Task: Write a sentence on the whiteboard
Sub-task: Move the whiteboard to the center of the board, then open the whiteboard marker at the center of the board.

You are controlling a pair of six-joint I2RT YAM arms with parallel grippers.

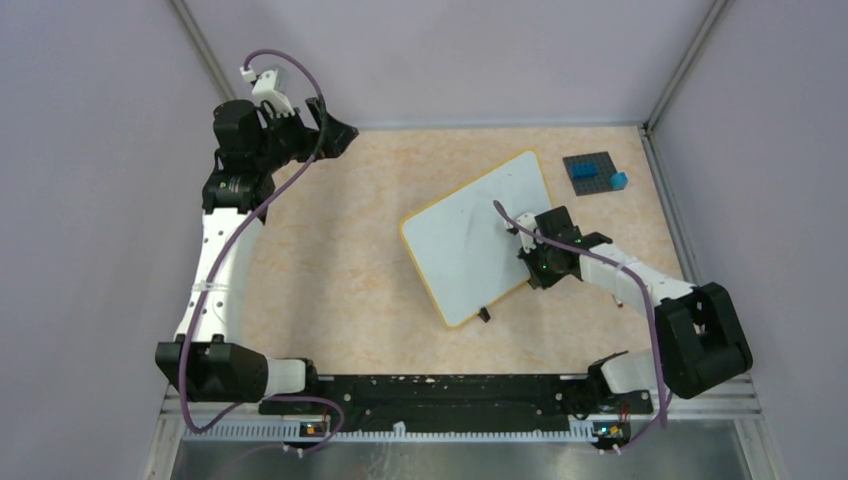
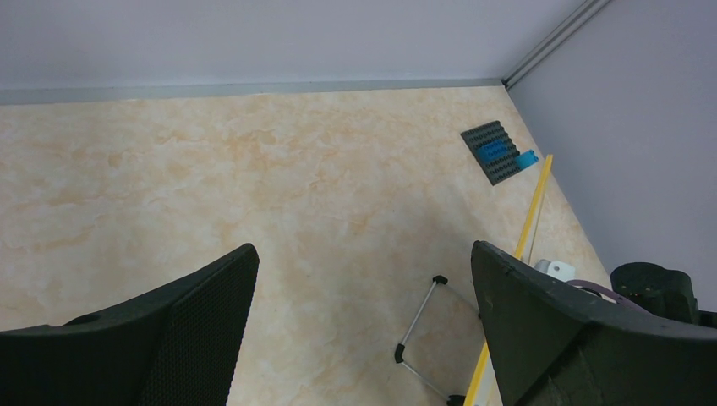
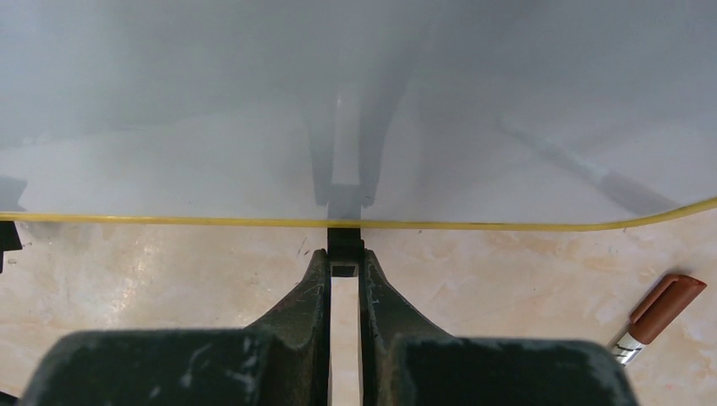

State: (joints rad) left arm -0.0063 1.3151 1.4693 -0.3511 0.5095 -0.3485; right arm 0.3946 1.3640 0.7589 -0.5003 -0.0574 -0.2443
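at the whiteboard's (image 1: 470, 240) rim, right claw (image 3: 345, 259) clenched on a small black piece (image 3: 345, 239); left claw (image 2: 363, 250) released, apart

The flat rectangular whiteboard (image 1: 470, 240) is white with a thin yellow-orange rim. The stone-look desk (image 1: 330, 260) is beige, marbled with pale orange. A small square studded plate (image 1: 585, 160) is dark grey, with bright blue bricks (image 1: 590, 174) on it. The marker's cap (image 3: 668, 306) is reddish-brown. The left hand (image 2: 363, 249) is black, its pads (image 2: 203, 338) finely dotted.
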